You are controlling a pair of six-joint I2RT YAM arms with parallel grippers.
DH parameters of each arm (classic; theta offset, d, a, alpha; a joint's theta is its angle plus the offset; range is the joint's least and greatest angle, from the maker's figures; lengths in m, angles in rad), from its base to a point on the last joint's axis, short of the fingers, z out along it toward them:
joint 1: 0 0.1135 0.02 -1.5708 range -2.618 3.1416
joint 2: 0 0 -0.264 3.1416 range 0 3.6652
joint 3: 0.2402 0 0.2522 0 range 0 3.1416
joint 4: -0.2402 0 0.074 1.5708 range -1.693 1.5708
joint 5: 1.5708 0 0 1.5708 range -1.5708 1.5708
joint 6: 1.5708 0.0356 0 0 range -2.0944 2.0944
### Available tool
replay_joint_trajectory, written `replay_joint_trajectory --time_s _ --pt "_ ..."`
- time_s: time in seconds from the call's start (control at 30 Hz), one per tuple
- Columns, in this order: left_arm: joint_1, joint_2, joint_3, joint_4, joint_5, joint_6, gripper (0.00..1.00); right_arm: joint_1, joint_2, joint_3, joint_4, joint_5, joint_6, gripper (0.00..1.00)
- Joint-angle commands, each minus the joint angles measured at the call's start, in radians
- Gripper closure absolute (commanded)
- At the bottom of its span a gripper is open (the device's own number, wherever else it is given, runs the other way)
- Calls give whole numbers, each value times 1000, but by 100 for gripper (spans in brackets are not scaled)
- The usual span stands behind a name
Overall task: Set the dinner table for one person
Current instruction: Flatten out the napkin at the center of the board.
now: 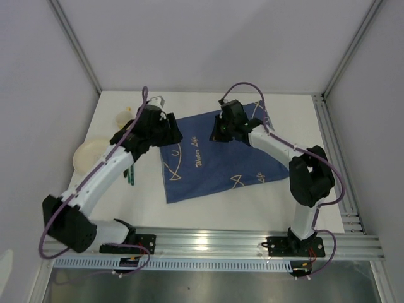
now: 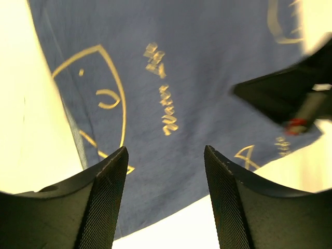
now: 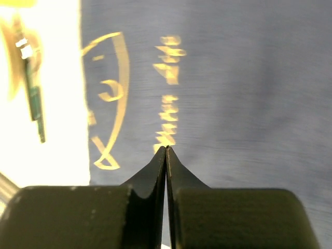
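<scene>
The left end effector (image 2: 166,155) hangs with its jaws apart above the dark blue cloth (image 2: 207,78), near the cloth's left edge. The right end effector (image 3: 166,150) has its tips pressed together over the cloth's lettering. The cloth lies on the white desk (image 1: 189,211), which spreads beneath both arms.

The cloth (image 1: 214,164) lies spread flat on the middle of the dinner table (image 1: 252,205); left of it lie utensils (image 1: 131,175), just beside a plate (image 1: 85,156) at the table's left edge; a bowl (image 1: 123,117) sits behind them, far left.
</scene>
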State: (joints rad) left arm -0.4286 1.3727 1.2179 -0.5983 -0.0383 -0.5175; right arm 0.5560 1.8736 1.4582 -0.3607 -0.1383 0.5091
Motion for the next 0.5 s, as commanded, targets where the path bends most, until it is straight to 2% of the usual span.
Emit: replay_joint_trajectory --time_s 0.0,0.23,0.47 --pt "-44 -131 -89 112 -98 40 34 56 -8 -3 52 26 -83 99" --pt "-85 -354 -207 88 -268 28 32 153 96 11 66 -145 -145 100" --pt "-90 -452 -276 48 -327 16 32 219 202 51 89 -285 -138 100"
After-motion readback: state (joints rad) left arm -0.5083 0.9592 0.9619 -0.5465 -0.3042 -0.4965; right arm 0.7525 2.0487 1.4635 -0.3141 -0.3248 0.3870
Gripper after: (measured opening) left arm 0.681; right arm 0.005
